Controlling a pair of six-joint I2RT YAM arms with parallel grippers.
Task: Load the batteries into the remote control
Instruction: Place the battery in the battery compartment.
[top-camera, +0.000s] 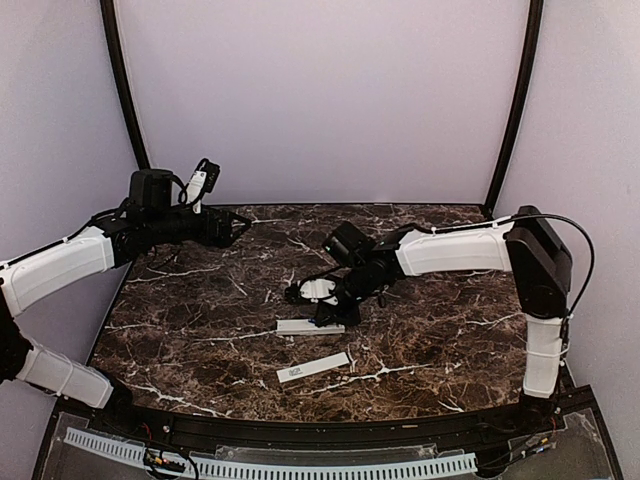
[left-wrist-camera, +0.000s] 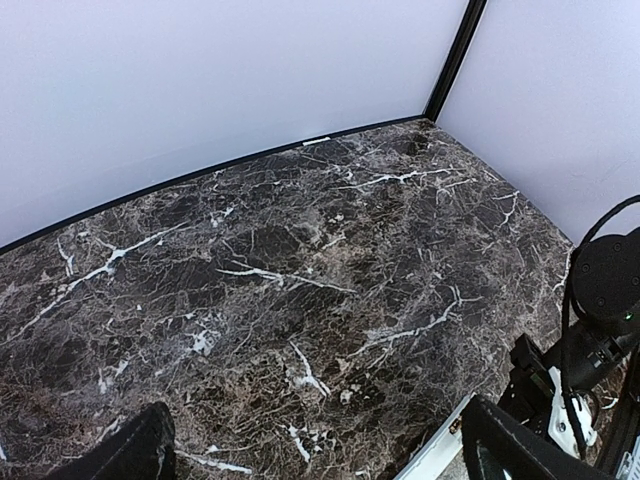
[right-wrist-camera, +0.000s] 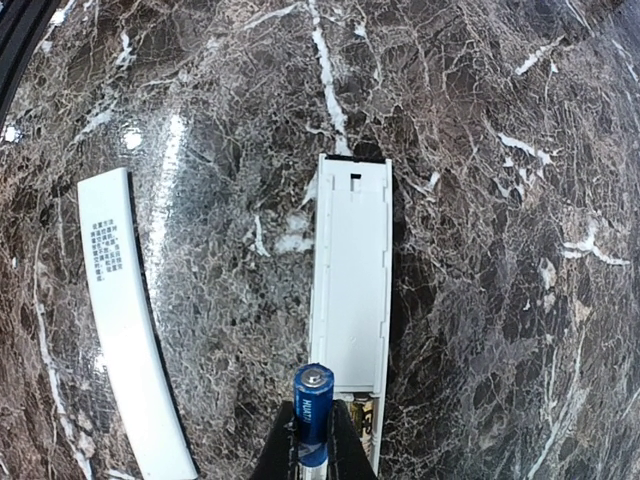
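The remote control (right-wrist-camera: 350, 270) lies flat on the marble, a slim white bar with an open slot (right-wrist-camera: 362, 415) showing metal contacts at its near end. My right gripper (right-wrist-camera: 312, 445) is shut on a blue battery (right-wrist-camera: 312, 400), held just above and to the left of that slot. From above, the right gripper (top-camera: 335, 305) hovers over the right end of the remote control (top-camera: 305, 326), and the battery is mostly hidden there. My left gripper (top-camera: 228, 226) hangs open at the far left with nothing between its fingers (left-wrist-camera: 135, 450). A corner of the remote control (left-wrist-camera: 435, 455) shows in the left wrist view.
A thinner curved white strip with a small dark label (right-wrist-camera: 125, 320) lies in front of the remote, nearer the front edge (top-camera: 313, 367). Black frame posts (top-camera: 125, 90) stand at the back corners. Pale walls close in the table on three sides.
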